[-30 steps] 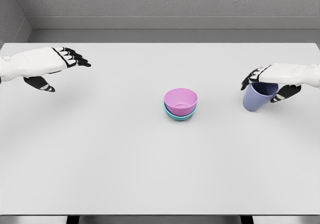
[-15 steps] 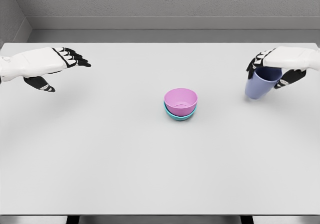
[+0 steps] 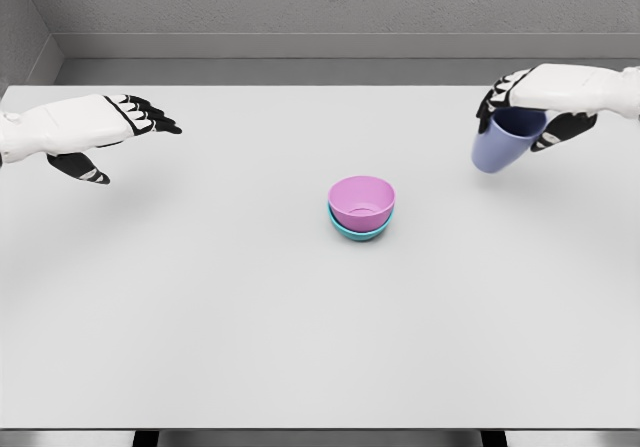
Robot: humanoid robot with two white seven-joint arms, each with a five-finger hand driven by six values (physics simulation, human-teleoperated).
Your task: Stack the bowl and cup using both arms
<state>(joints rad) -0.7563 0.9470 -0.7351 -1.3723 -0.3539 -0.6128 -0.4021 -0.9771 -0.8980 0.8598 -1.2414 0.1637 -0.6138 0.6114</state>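
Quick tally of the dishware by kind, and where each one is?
Bowls: 2, pink bowl nested in the teal bowl at the middle of the table.
Cups: 1, blue-purple cup, tilted, held in the right hand.
Total: 3.

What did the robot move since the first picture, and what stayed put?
The right hand, with its fingers wrapped around the blue cup, lifted it higher and carried it a little left, toward the bowls. The cup hangs tilted above the table. The pink bowl nested in the teal bowl did not move, and the open left hand stayed where it was.
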